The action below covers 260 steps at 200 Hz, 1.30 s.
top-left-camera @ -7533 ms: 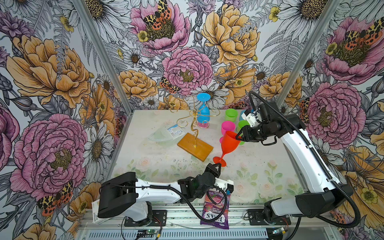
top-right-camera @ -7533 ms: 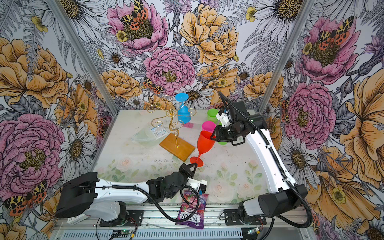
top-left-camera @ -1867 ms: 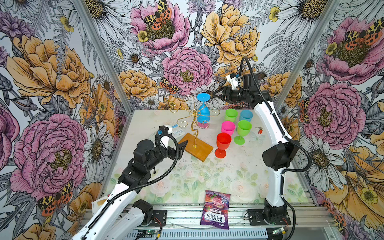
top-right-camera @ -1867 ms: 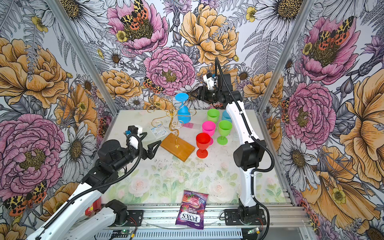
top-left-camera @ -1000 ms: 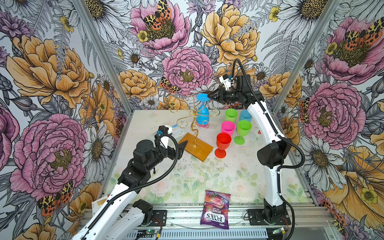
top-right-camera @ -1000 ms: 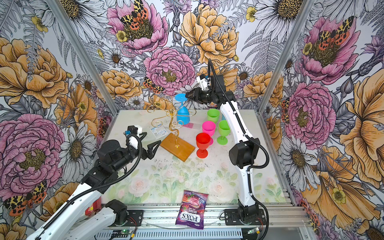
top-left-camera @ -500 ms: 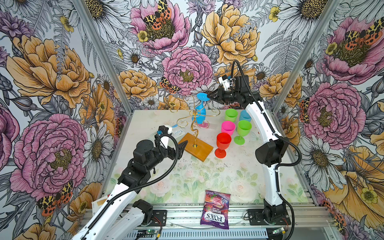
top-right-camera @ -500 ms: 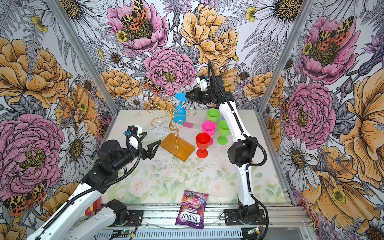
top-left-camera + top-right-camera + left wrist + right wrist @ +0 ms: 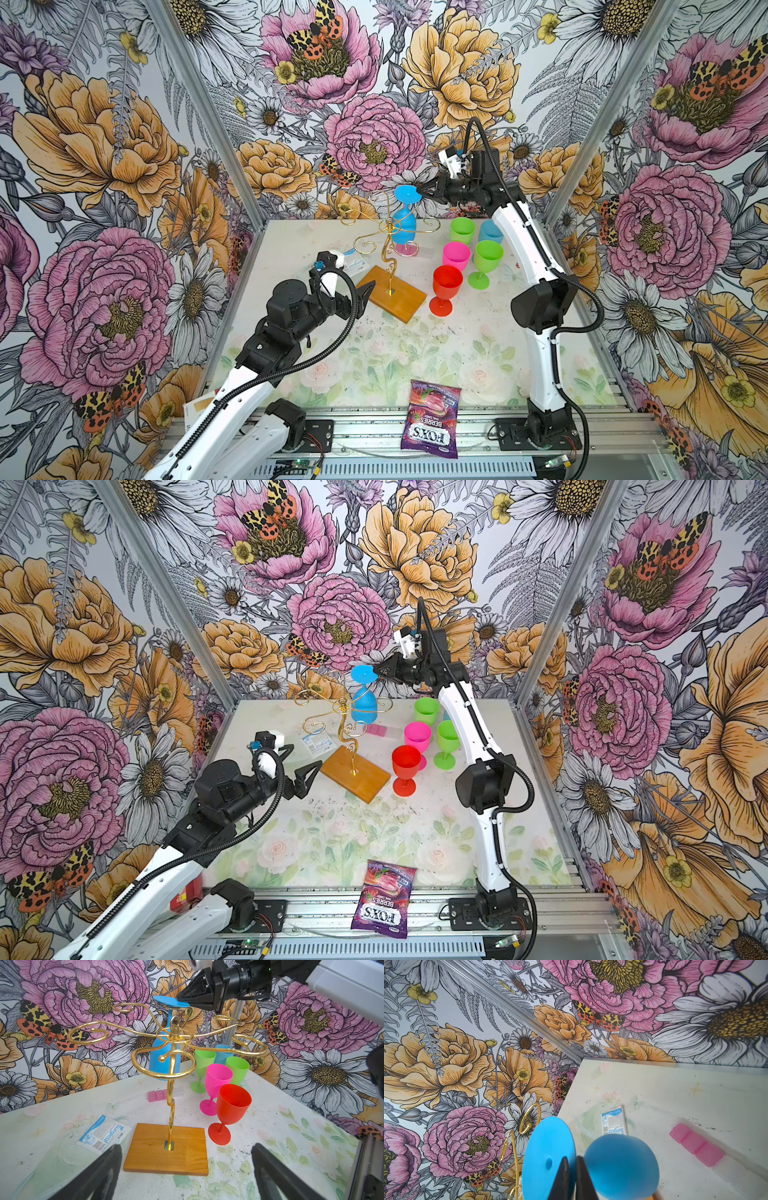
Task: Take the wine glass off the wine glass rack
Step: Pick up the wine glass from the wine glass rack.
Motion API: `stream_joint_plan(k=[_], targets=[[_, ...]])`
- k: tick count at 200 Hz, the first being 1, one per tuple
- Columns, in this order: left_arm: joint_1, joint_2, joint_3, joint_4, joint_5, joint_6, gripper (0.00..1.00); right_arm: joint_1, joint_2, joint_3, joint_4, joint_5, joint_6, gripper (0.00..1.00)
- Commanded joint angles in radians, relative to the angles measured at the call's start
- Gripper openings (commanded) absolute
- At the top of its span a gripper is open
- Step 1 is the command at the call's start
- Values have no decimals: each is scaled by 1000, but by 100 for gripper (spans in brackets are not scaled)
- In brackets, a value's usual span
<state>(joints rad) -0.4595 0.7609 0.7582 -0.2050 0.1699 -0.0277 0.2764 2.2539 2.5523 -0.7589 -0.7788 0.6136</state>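
A blue wine glass [image 9: 404, 226] [image 9: 363, 706] hangs upside down at the back of the wine glass rack [image 9: 395, 293] [image 9: 355, 773], a gold wire stand on a wooden base. Its round foot [image 9: 548, 1153] sits on top of a scroll arm, and the bowl [image 9: 620, 1165] hangs below. My right gripper [image 9: 419, 192] [image 9: 376, 671] [image 9: 572, 1158] is shut on the rim of that foot. The left wrist view shows the same grip on the wine glass [image 9: 164, 1057] by the right gripper [image 9: 180, 999]. My left gripper [image 9: 303, 759] [image 9: 186, 1147] stands open just short of the base's near-left edge, holding nothing.
Right of the rack stand a red glass [image 9: 446, 282], a pink one [image 9: 456, 255], two green ones [image 9: 488, 255] and a blue cup [image 9: 490, 230]. A surgical packet [image 9: 357, 262] and pink blocks [image 9: 382, 730] lie behind the base. A candy bag [image 9: 432, 415] lies at the front edge.
My right gripper has reached the foot of the blue glass and shut on its rim. The left arm has risen and moved away from the red glass, and its gripper has opened.
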Motion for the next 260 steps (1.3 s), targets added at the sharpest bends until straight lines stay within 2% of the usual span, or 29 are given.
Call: stream_joint_plan(k=[1, 71, 260], targets=[[10, -4, -6, 4, 12, 0, 98, 4, -14, 19, -20, 26, -6, 7], [11, -3, -5, 9, 12, 0, 98, -2, -43, 14, -21, 20, 14, 0], [23, -15, -14, 20, 11, -3, 99, -27, -130, -69, -20, -15, 29, 0]])
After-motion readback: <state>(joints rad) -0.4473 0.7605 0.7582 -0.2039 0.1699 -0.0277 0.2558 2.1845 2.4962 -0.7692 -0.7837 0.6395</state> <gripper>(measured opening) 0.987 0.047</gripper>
